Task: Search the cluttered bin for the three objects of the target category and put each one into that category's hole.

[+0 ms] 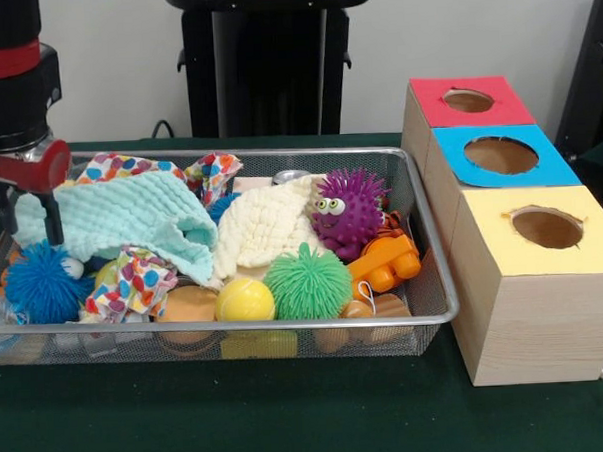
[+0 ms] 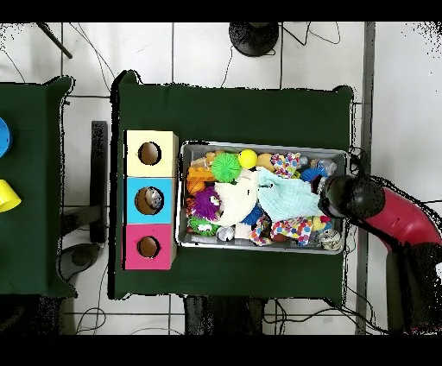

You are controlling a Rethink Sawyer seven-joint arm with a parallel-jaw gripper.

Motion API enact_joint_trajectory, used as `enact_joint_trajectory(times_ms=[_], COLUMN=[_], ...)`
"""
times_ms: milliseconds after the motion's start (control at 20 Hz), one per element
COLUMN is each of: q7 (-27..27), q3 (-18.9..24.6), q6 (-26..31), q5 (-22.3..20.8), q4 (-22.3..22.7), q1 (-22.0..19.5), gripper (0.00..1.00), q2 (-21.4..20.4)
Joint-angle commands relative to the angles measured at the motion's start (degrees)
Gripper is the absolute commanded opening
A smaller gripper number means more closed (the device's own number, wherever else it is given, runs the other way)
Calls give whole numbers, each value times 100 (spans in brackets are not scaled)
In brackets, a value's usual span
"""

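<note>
Clutter fills a wire mesh bin point(image 1: 436, 270) that sits on a counter point(image 1: 290, 417) covered in dark green cloth. In the front view the hand point(image 1: 28, 213) hangs over the bin's left end, its two dark fingers point(image 1: 51, 219) pointing down and standing a little apart, one on each side of the edge of a mint green washcloth point(image 1: 121, 219); whether they actually pinch the cloth I cannot tell. From overhead the red arm point(image 2: 393, 216) reaches in over the bin's end farthest from the boxes.

Beside the mint washcloth lies a cream washcloth point(image 1: 267, 228), and a polka-dot cloth point(image 1: 134, 278) shows both behind and in front of the mint one. At the near left is a blue spiky ball point(image 1: 41, 282). Along the near wall are a yellow ball point(image 1: 245, 301) and a green spiky ball point(image 1: 307, 283), just beside each other. A purple spiky toy with eyes point(image 1: 349, 212) rests at the far right of the bin, touching an orange plastic toy point(image 1: 385, 264) below it.

Right of the bin stand three wooden boxes in a row, each with a round hole in its top: a red-topped box point(image 1: 468, 101) farthest, a blue-topped box point(image 1: 501, 155) in the middle, and a yellow-topped box point(image 1: 544, 230) nearest. In the overhead view something sits inside the blue box's hole.
</note>
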Motion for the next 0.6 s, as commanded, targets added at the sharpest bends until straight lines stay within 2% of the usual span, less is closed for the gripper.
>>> enact_joint_trajectory(times_ms=[50,350,600], q7=[-524,-455,-469], q3=[317,398,469], q6=[13,-4,-161], q5=[-641,-818,-984], q4=[-359,-497,-790], q1=[133,129,136], gripper=[100,100,100], q2=[372,487,783])
